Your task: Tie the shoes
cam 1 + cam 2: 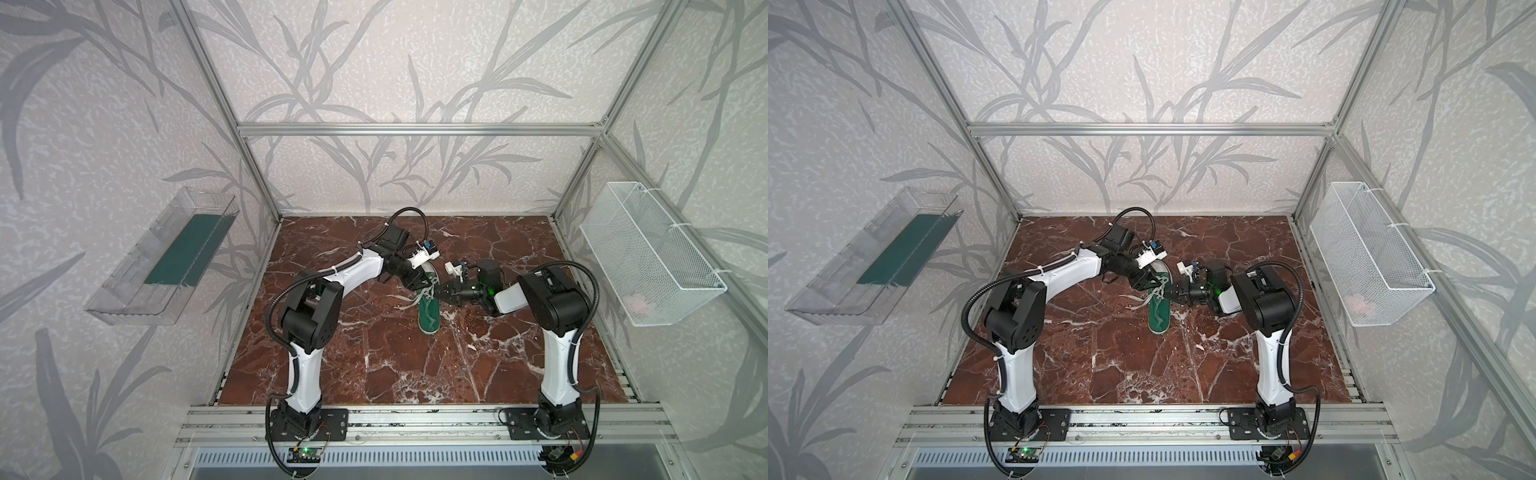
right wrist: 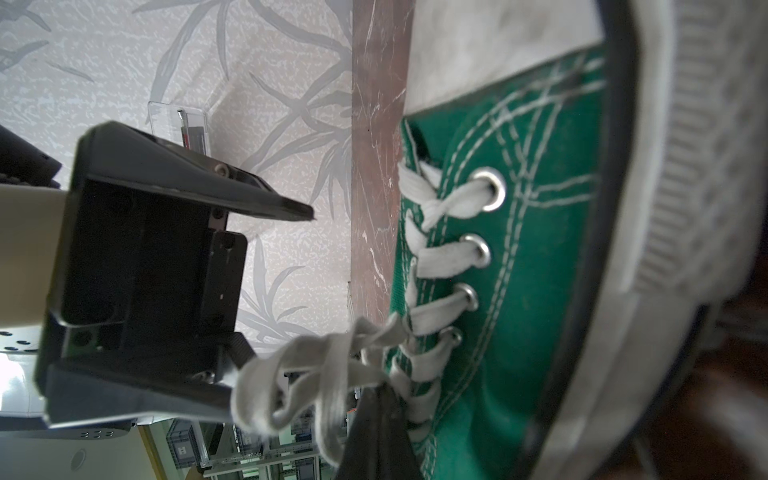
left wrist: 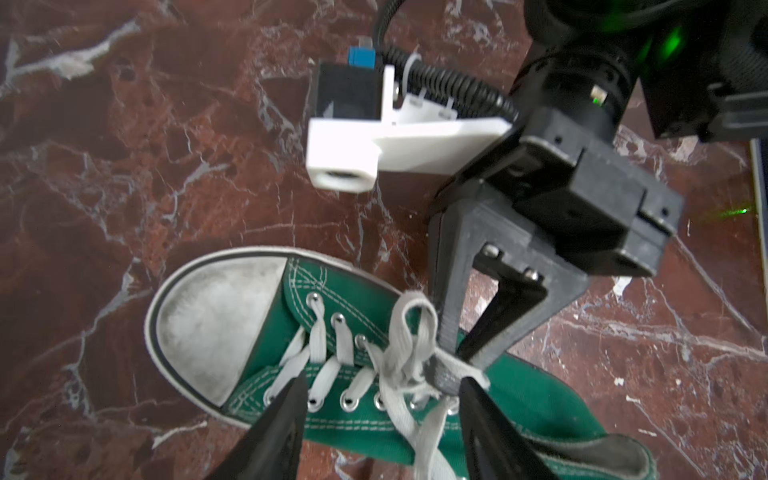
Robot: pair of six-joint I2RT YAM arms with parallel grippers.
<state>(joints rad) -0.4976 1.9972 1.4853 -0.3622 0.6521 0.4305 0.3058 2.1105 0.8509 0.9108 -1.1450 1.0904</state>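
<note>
While the bow was only half made, the green sneaker (image 1: 428,316) lay flat on its sole near the middle of the marble tabletop (image 1: 374,353). Its toe cap (image 3: 216,324) pointed at the back wall and its heel toward the arm bases. Only one shoe was in view.

The laces (image 3: 318,336) were threaded through every visible eyelet, with neat crossings up to the top rows. Above those sat a loose bundle: one clear loop (image 3: 411,316) stood up with more strands bunched beside it, none pulled tight. Loose strands (image 1: 405,306) trailed onto the tabletop on the left arm's side of the shoe.

The left gripper (image 3: 384,380) had its jaws well apart, straddling the upper lacing with one finger on either side of the bundle and nothing clamped. In the right wrist view a lace loop lay against one of its fingers, draped rather than pinched as far as could be told.

The right gripper (image 3: 459,353) was fully closed, its tips pinching a piece of lace at the base of the loop, over the shoe's edge on its own side.

Progress, as a judgement: the lacing was done, and the first crossover and at least one loop were probably formed, but the bow was not finished. Whether a second loop existed could not be told from the tangle. What was left: take the other side with the free gripper, pull both sides apart to cinch, and check that the bow held.
</note>
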